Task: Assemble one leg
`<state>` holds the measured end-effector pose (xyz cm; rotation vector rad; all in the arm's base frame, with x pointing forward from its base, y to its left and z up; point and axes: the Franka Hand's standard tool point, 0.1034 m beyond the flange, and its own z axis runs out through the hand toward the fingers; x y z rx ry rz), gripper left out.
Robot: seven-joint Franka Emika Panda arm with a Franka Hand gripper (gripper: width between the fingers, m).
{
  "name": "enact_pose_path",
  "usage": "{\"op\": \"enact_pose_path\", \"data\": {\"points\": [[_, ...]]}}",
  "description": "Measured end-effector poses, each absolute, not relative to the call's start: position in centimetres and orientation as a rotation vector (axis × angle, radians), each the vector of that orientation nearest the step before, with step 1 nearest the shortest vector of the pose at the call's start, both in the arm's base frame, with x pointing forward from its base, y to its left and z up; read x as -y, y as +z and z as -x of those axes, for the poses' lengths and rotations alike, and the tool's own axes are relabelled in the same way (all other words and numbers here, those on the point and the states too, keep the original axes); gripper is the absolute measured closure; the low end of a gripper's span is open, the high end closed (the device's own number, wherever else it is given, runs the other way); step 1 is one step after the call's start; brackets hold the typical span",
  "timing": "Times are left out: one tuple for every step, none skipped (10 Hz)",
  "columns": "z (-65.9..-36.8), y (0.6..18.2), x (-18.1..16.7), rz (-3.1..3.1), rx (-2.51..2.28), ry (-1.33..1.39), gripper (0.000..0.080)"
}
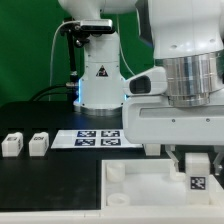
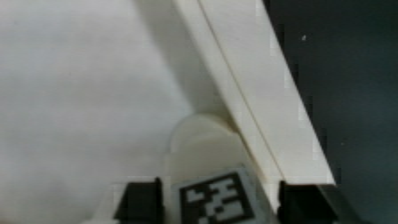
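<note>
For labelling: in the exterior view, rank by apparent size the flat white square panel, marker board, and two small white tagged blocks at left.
Flat white square panel, also nearest the camera.
Marker board.
Edge block and neighbouring block: alike.

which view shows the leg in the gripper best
The wrist view: the leg sits close up between the fingers, tag facing the camera, over the white square piece. The exterior view shows it small, partly hidden under the gripper.

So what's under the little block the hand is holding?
The big flat white piece lies under the leg, at its raised edge. The leg's bottom end is hidden, so contact can't be seen. The hand grips it.
</note>
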<state>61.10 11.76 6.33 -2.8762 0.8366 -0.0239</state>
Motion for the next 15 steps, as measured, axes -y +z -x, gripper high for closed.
{"op": "enact_pose_path", "data": {"points": [[-61.1, 6.3, -12.1, 2.814, -1.009, -0.006, 0.0496], [-61.1, 6.3, -12.8, 2.745, -1.191, 0.033, 0.0501], [-61.3, 6.2, -13.3, 2.629, -1.424, 0.066, 0.0501], [-61.7, 6.2, -13.5, 2.503, -1.636, 0.084, 0.0503], [-62.2, 6.2, -13.6, 2.294, -1.901, 0.113, 0.0503], [-62.5, 6.2, -13.6, 2.144, -2.051, 0.149, 0.0503], [-62.7, 6.2, -13.5, 2.033, -2.156, 0.172, 0.0503], [-62.8, 6.2, -13.4, 1.968, -2.21, 0.181, 0.0503], [-62.9, 6.2, -13.4, 1.862, -2.293, 0.195, 0.0503], [-62.9, 6.2, -13.4, 1.774, -2.359, 0.206, 0.0503], [-63.0, 6.2, -13.2, 1.656, -2.443, 0.218, 0.0503], [-63.1, 6.2, -13.0, 1.585, -2.491, 0.215, 0.0503], [-63.1, 6.2, -13.0, 1.593, -2.486, 0.212, 0.0502], [-63.0, 6.2, -13.0, 1.597, -2.484, 0.213, 0.0502], [-63.0, 6.2, -13.0, 1.598, -2.484, 0.213, 0.0346]]}}
